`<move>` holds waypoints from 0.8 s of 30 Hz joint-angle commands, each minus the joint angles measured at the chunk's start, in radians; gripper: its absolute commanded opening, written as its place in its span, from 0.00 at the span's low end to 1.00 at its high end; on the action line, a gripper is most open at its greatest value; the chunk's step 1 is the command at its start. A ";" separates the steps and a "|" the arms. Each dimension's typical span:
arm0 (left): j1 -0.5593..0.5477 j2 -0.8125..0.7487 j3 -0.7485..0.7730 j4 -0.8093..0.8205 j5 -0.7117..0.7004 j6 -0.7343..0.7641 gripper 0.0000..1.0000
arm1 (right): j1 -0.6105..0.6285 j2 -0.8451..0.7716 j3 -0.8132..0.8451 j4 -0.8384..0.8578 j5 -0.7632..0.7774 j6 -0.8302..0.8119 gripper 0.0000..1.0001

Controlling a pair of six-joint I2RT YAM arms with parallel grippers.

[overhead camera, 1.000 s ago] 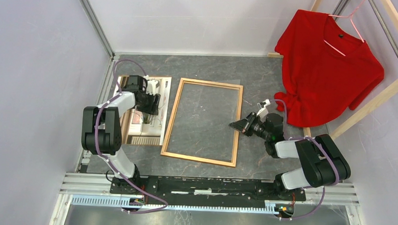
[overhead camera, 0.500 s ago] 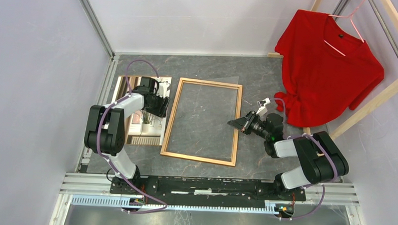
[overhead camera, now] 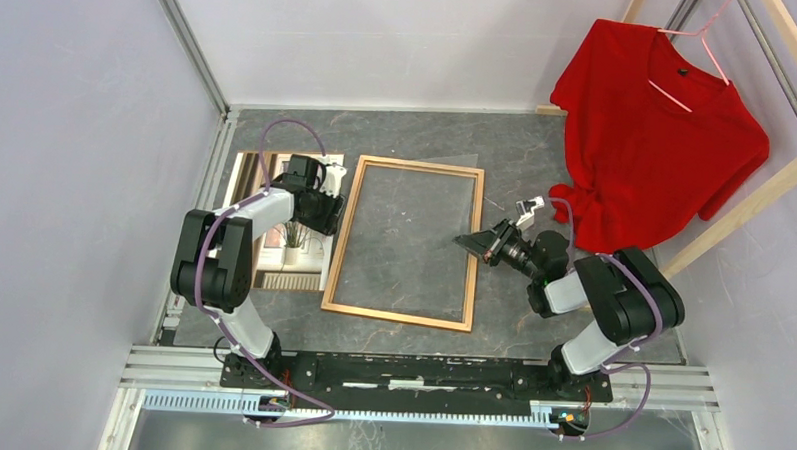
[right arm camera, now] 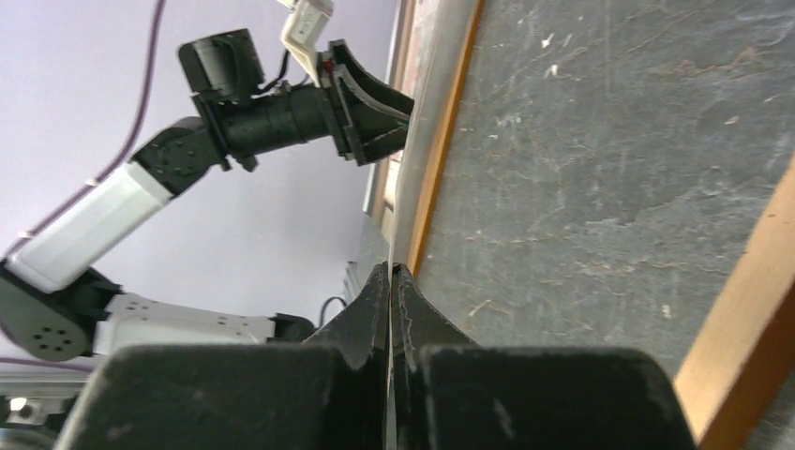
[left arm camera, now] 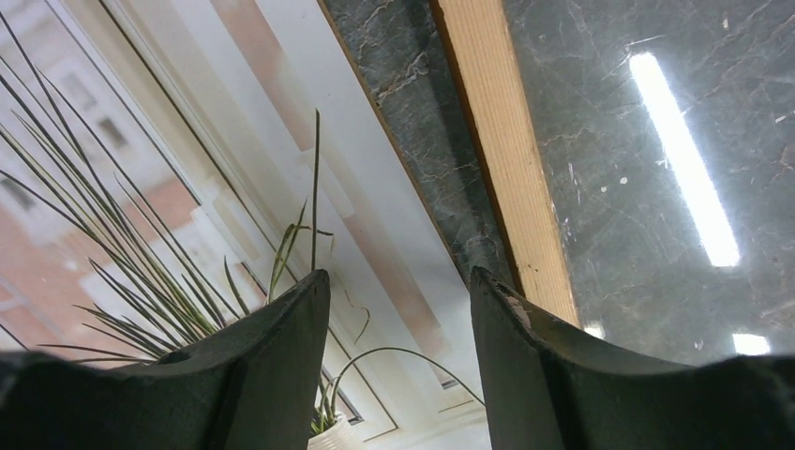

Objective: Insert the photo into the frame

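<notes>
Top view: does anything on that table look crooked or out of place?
The frame lies slightly askew, its near end further left than its far end, not square with the table. The photo lies outside it, on its left. A red shirt hanging at the right looks unrelated to framing.

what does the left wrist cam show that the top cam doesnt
Only the left wrist: the thin spiky leaves of the photo up close, and a bright light reflection inside the frame. Only the top: the right gripper at the frame's right rail, and the red shirt. Both: the photo, the frame's left rail, and the open left gripper near the photo's edge.
</notes>
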 commanded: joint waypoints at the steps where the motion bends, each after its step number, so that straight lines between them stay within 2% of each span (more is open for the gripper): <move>1: -0.011 0.031 -0.023 -0.003 0.020 0.016 0.63 | 0.020 0.036 -0.011 0.256 -0.025 0.140 0.00; 6: -0.011 0.032 -0.027 -0.001 0.021 0.017 0.63 | 0.052 0.026 0.005 0.230 -0.006 0.134 0.00; 19: -0.011 0.021 -0.036 0.001 0.023 0.024 0.63 | 0.051 0.000 -0.015 0.013 0.035 0.000 0.00; 21: -0.011 0.016 -0.039 0.001 0.022 0.026 0.63 | 0.046 -0.006 -0.009 -0.036 0.038 -0.030 0.06; 24: -0.011 0.009 -0.041 -0.001 0.019 0.029 0.63 | 0.045 -0.043 0.018 -0.178 0.058 -0.113 0.29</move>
